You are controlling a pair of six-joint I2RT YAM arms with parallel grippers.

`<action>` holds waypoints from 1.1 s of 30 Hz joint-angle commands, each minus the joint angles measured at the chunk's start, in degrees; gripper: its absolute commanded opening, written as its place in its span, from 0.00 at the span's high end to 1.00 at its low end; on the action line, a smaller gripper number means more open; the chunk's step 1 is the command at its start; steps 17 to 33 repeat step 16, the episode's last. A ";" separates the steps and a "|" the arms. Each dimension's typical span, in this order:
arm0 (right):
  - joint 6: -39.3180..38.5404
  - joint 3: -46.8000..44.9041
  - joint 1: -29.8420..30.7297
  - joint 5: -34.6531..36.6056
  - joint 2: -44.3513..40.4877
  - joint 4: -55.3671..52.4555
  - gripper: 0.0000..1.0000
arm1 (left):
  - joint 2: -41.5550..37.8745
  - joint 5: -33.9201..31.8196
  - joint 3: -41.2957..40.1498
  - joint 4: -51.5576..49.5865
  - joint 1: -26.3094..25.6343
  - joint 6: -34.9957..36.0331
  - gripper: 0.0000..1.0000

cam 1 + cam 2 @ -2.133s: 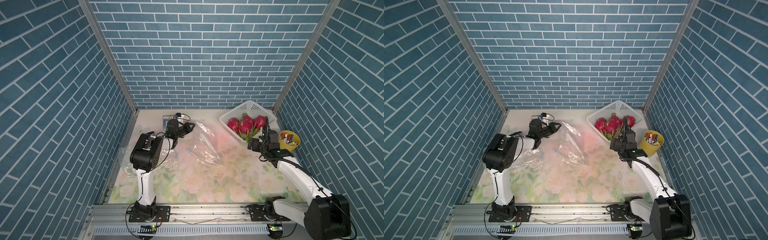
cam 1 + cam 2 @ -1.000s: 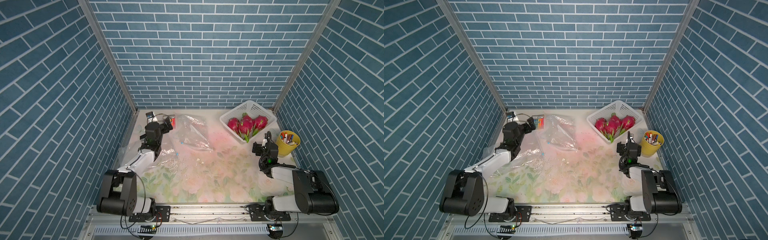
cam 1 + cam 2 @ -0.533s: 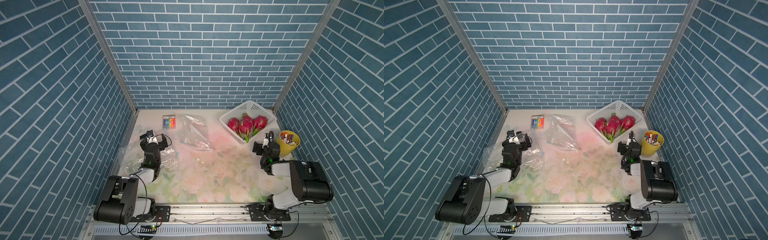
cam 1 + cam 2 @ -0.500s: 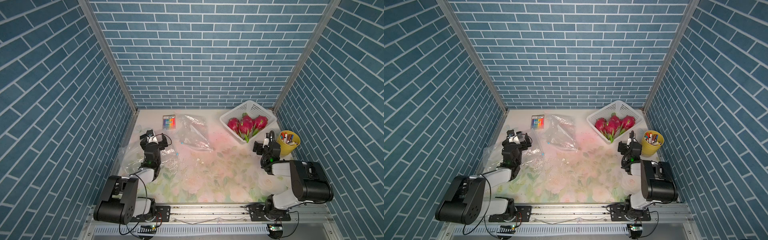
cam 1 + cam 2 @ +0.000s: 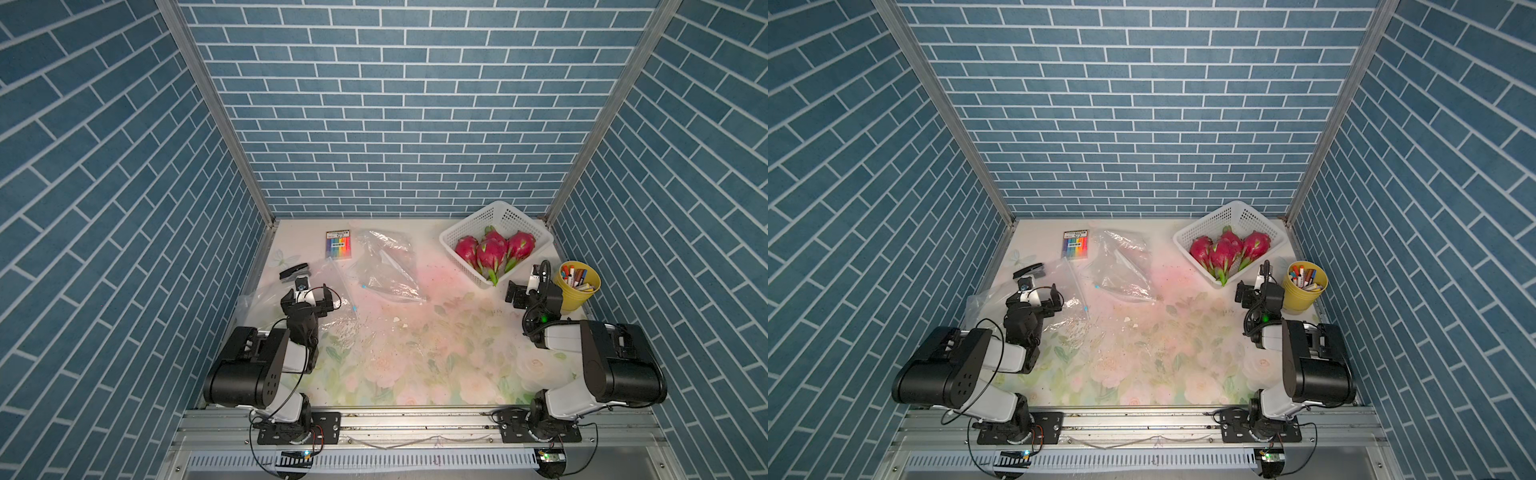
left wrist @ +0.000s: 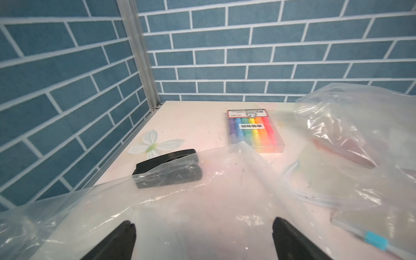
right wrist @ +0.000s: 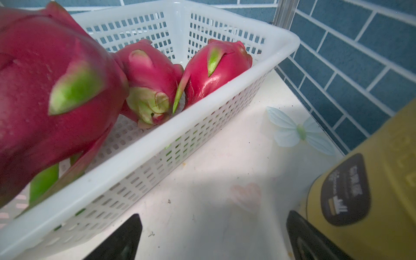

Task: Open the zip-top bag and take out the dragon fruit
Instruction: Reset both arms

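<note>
Blue brick-pattern walls [image 5: 395,104] all round, and the bench [image 5: 415,357] has a pale floral cover. The magenta-pink, green-scaled dragon fruit [image 5: 491,251] are piled together in a white plastic lattice basket [image 5: 513,216], upper right of the bench in both top views. One clear zip-top bag [image 5: 386,266] lies crumpled in the upper middle. A second clear zip-top bag [image 5: 332,307] is spread out at the left, its edge draped over part of a black stapler [image 5: 294,272]. The left gripper [image 5: 307,297] sits over that second bag, jaws spread wide, nothing in them. The right gripper [image 5: 528,282] is spread wide too and empty, between the basket and a yellow cup of markers [image 5: 579,291]. A flat pack of rainbow-coloured pens [image 5: 338,245] lies upper left.
</note>
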 commanded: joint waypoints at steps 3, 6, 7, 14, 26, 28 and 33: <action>-0.18 1.02 -0.17 -0.53 0.38 -0.44 0.01 | -0.10 2.66 1.67 3.51 0.27 0.94 0.00; -0.19 0.94 -0.16 -0.56 0.34 -0.40 0.01 | 0.19 2.27 1.83 3.77 0.34 0.54 0.00; -0.19 0.94 -0.15 -0.56 0.34 -0.40 0.01 | -0.01 2.33 1.90 3.55 0.35 0.56 0.00; -0.11 1.21 -0.29 -0.98 0.47 -0.78 0.01 | 0.04 3.01 2.50 2.30 0.78 0.20 0.00; -0.10 1.03 -0.27 -0.79 0.34 -0.58 0.01 | -0.05 3.14 2.61 2.06 0.79 0.19 0.00; -0.10 1.03 -0.27 -0.79 0.34 -0.58 0.01 | -0.05 3.14 2.61 2.06 0.79 0.19 0.00; -0.10 1.03 -0.27 -0.79 0.34 -0.58 0.01 | -0.05 3.14 2.61 2.06 0.79 0.19 0.00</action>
